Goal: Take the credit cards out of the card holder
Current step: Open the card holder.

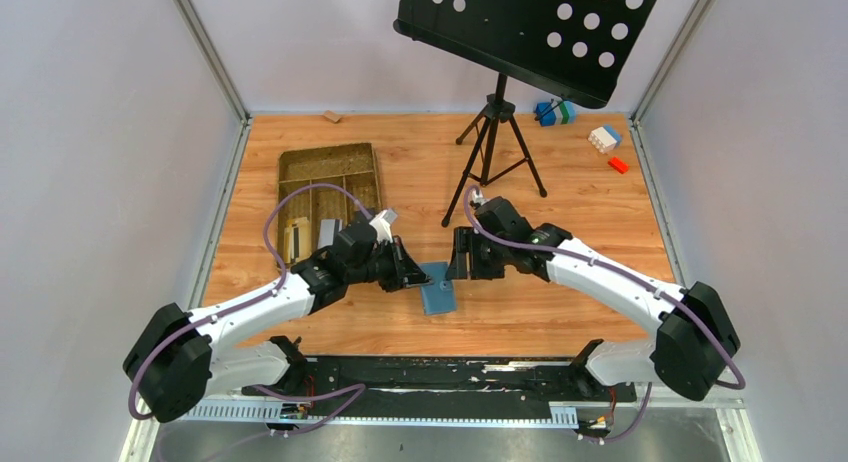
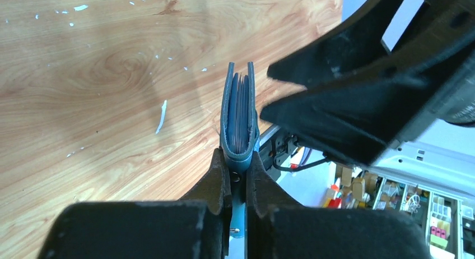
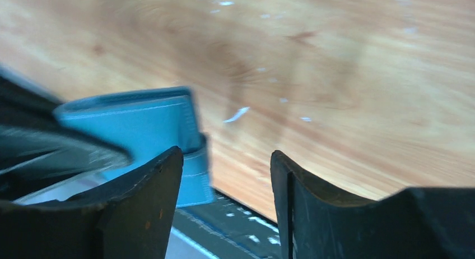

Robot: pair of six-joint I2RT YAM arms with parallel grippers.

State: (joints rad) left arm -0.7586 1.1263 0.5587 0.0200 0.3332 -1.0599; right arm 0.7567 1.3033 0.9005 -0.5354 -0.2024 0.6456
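The holder (image 1: 438, 290) is just toward 6 o'clock of the worktop's (image 1: 580, 197) middle, between the two arms. It is clamped at one end by the left jaws, which are closed almost fully on it and reach in from its 10 o'clock.

In the left wrist view the holder (image 2: 238, 119) is seen edge-on. Its two blue covers are slightly parted at the far end, and thin dark layers, taken to be the cards (image 2: 242, 102), are packed between them. The grip appears to be placed at the fold. This is judged to leave the open mouth facing the other arm and to brace the holder against the pull when a card is drawn. The holder is held raised off the worktop.

The right jaws are held moderately apart, with nothing between them, at the holder's 1 o'clock and just beside its far end. In the blurred right wrist view the holder (image 3: 140, 121) is seen at 9 o'clock of the gap, partly behind one finger (image 3: 148, 208), so the jaws are not yet lined up on it.

No card is seen drawn out, so extraction is judged not begun. A card edge alone must be pinched next; if a cover is caught with it, the whole holder could be dragged. The tray (image 1: 330, 154) at 10 o'clock may be meant for the cards.
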